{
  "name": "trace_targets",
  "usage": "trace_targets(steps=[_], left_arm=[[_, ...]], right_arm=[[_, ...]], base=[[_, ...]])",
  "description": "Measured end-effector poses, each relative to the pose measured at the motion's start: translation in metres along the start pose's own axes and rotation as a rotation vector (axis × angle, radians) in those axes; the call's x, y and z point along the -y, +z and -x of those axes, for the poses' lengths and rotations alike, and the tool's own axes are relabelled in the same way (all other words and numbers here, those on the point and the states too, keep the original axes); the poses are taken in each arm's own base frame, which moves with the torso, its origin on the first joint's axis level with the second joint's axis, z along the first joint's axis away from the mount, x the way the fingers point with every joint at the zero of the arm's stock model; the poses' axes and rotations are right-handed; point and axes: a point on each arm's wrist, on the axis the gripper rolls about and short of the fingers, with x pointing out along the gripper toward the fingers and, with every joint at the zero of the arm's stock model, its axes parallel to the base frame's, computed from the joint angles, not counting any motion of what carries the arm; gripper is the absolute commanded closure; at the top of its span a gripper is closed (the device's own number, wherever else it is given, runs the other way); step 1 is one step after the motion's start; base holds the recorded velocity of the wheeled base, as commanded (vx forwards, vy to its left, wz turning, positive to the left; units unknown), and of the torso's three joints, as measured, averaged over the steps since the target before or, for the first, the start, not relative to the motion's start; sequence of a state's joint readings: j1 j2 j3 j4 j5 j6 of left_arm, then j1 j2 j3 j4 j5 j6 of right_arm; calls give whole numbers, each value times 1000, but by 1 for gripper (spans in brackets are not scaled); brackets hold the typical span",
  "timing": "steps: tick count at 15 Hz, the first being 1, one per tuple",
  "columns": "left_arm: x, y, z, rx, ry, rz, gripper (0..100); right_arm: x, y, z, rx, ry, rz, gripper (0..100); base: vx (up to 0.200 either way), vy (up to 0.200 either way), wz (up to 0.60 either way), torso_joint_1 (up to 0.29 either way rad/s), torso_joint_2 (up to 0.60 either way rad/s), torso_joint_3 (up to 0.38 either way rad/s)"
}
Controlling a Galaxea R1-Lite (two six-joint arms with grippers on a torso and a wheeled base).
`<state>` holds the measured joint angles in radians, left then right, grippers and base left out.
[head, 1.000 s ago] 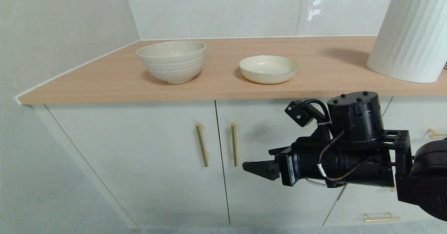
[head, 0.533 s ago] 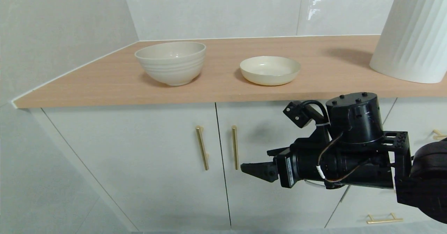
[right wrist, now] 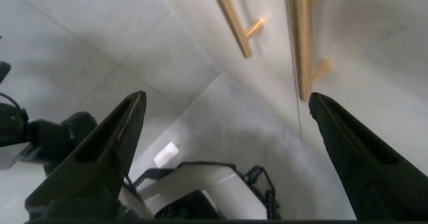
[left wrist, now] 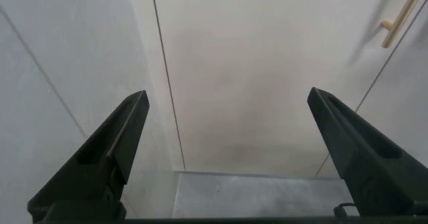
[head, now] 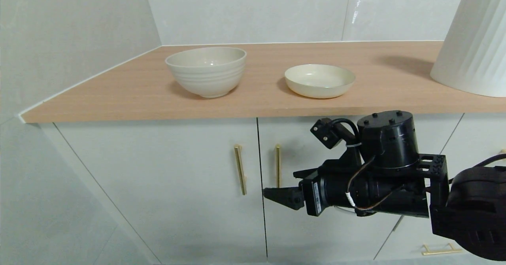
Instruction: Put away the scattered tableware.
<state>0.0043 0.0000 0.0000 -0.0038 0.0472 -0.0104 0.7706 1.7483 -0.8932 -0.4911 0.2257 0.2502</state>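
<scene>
A deep ribbed cream bowl (head: 205,70) and a shallow cream dish (head: 319,80) stand apart on the wooden countertop (head: 118,95). My right gripper (head: 281,186) hangs below the counter's edge, in front of the white cabinet doors, its tip beside the right door's brass handle (head: 278,166). In the right wrist view the right gripper (right wrist: 227,110) is open with nothing between its fingers, and two brass handles (right wrist: 301,37) lie just beyond. My left gripper (left wrist: 227,110) is open too, facing a plain white cabinet front low near the floor.
A tall white ribbed vessel (head: 474,39) stands at the counter's right end. The left door's handle (head: 240,169) sits beside the door seam, and a drawer handle (head: 440,250) is low on the right. Tiled walls close the back and left.
The head view has shifted, so the counter sits further right in the picture. My right gripper has moved left and slightly down, its tip now past the right door's handle.
</scene>
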Motion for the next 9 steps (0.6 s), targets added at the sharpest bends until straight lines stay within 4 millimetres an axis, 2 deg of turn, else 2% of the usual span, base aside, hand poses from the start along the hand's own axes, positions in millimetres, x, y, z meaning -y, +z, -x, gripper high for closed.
trace_targets(steps=[5,9], left_arm=[[0,0,0,1,0,-1,0],[0,0,0,0,0,-1,0]], right_arm=[[5,3,-23,125,23,30,0],[12,-3,-43,121,-1,20,0]], base=[[0,0,0,0,0,0],[0,0,0,0,0,0]])
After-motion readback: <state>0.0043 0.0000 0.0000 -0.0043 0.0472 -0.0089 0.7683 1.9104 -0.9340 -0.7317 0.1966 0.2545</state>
